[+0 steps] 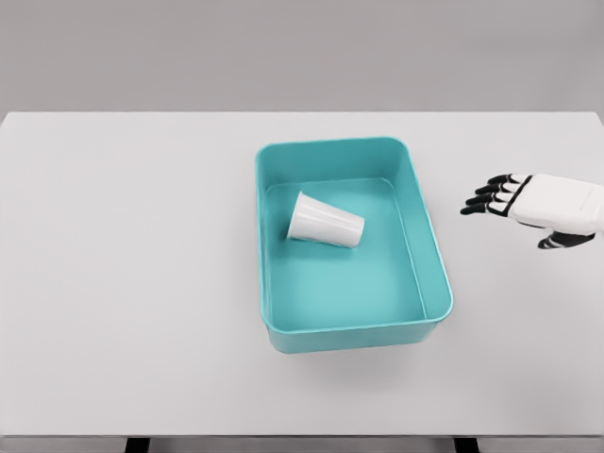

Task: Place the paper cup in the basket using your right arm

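A white paper cup (325,223) lies on its side inside the teal basket (431,245), in the far half, with its wide end pointing left. My right hand (514,212) hovers over the table to the right of the basket, apart from it, with black fingers spread and nothing in them. The left arm does not show.
The basket stands near the middle of a pale grey table (123,283). The table's front edge runs along the bottom of the picture, with two dark legs beneath it.
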